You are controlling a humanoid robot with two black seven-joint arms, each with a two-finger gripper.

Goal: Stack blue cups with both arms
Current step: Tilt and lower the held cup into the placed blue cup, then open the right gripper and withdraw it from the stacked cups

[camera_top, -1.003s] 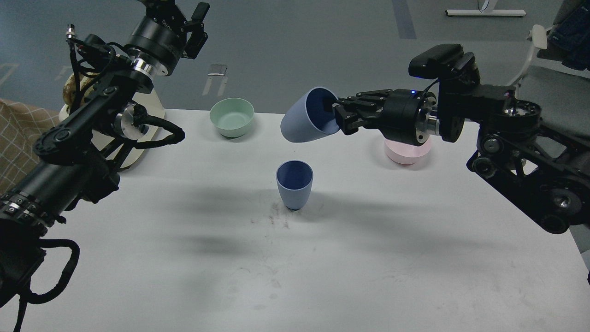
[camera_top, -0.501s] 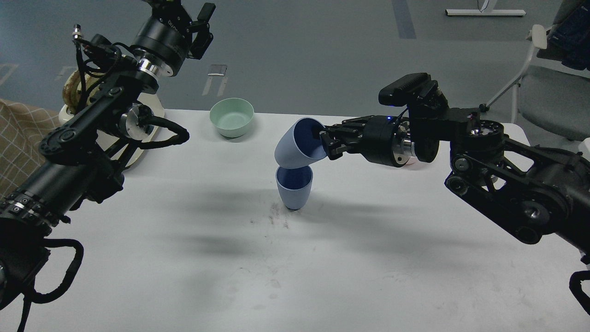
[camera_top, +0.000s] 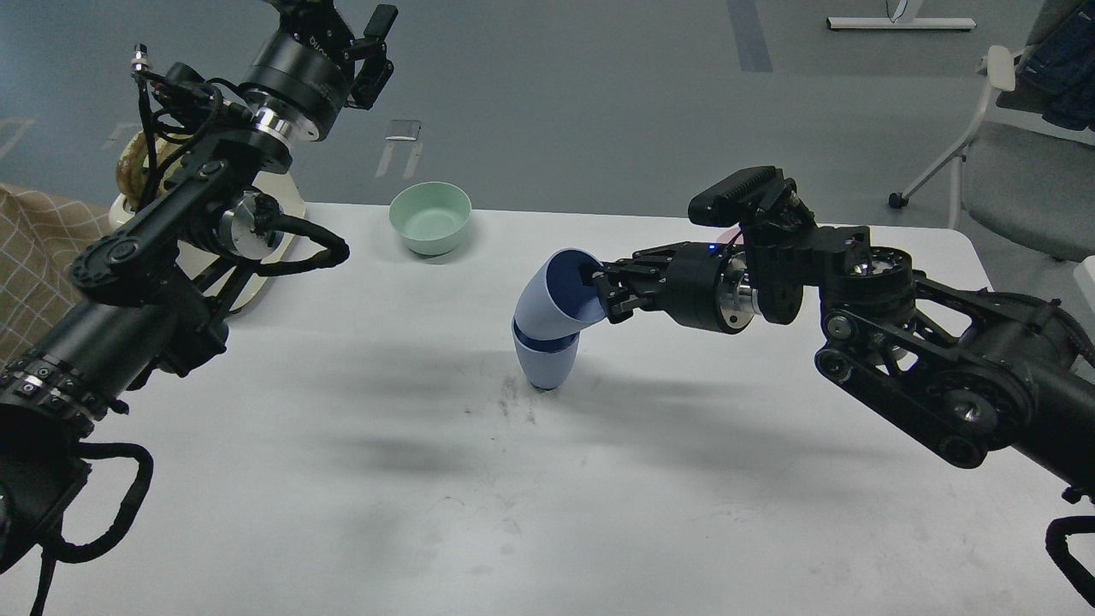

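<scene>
Above the standing cup [camera_top: 545, 370] at the table's [camera_top: 342, 479] middle, our right gripper [camera_top: 600, 293] has come down over the last second, carrying the tilted cup [camera_top: 547, 295] from open air until its narrow base now sits inside the standing cup's mouth. Its fingers are closed on the tilted cup's rim, one inside, one outside. We judge the stack half made: the held cup needs righting and pressing before release. Our left gripper [camera_top: 376, 47] hangs far left of the standing cup, raised, empty; how wide its fingers stand we cannot tell. We count two blue cups, one green bowl [camera_top: 430, 217] behind and left of the standing cup, two arms.
</scene>
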